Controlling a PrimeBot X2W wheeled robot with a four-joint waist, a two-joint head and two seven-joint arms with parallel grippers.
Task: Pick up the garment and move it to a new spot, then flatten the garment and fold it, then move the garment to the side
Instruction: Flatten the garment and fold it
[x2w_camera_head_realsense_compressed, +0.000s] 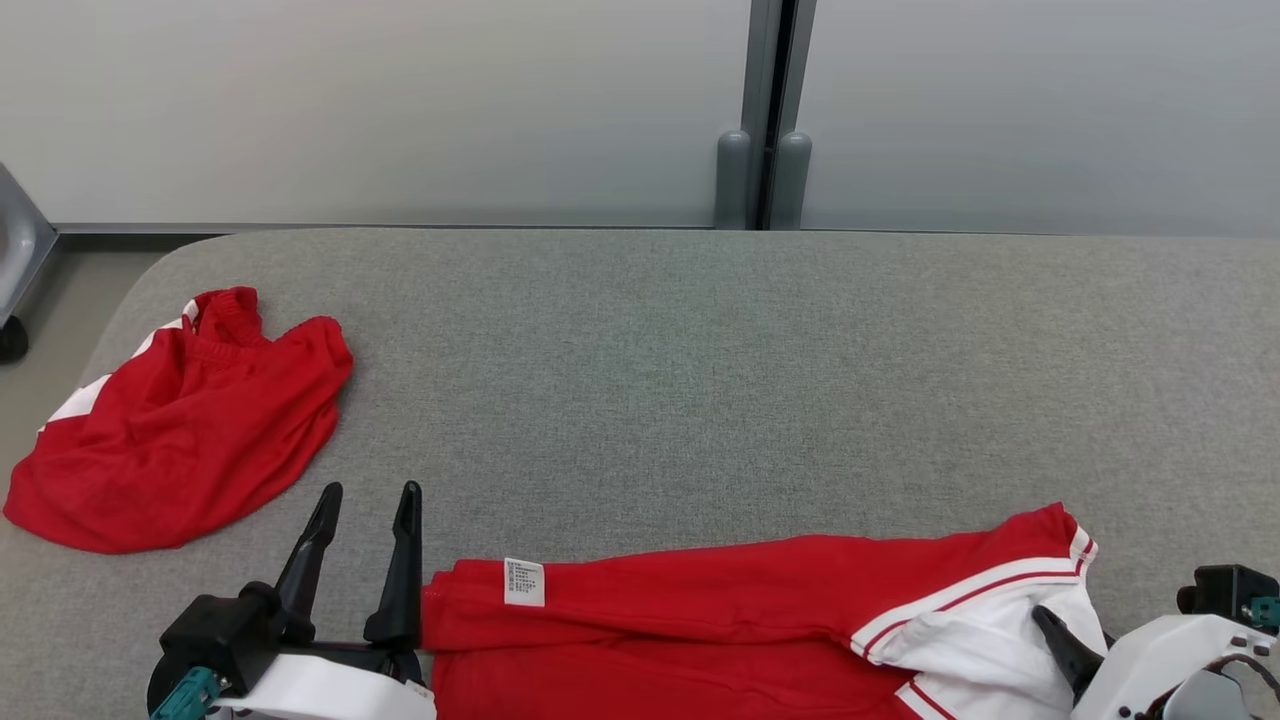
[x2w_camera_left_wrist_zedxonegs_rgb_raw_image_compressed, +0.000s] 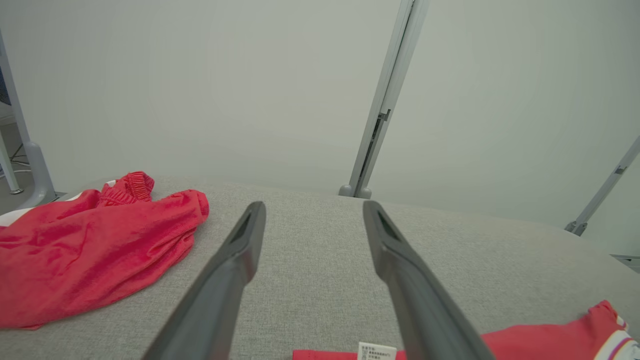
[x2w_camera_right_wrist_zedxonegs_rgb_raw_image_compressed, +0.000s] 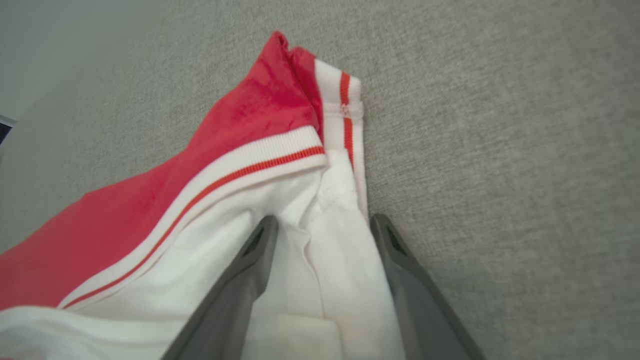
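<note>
1. The grey padded worktop (x2w_camera_head_realsense_compressed: 700, 350) runs wide, and most of it is bare towards the far edge, so there's plenty of room for a new spot.
2. The garment (x2w_camera_head_realsense_compressed: 700, 620), red with white striped trim, lies in a long band along the near edge, from left of centre to the near right corner.
3. A second red garment (x2w_camera_head_realsense_compressed: 180, 430) sits bunched by the left edge, well apart. Best left alone.
4. Right gripper (x2w_camera_right_wrist_zedxonegs_rgb_raw_image_compressed: 322, 222) is at the garment's right end, jaws wide, astride a ridge of white fabric (x2w_camera_right_wrist_zedxonegs_rgb_raw_image_compressed: 320, 280) but not pinching it. For a clean pick-up it should sit low enough to catch every layer before it shuts.
5. Left gripper (x2w_camera_head_realsense_compressed: 368, 492) stands wide and empty just beside the garment's left end. It looks to need a shift rightwards onto the cloth so both ends lift level.
6. A small white label (x2w_camera_head_realsense_compressed: 524, 582) marks that left end.
</note>
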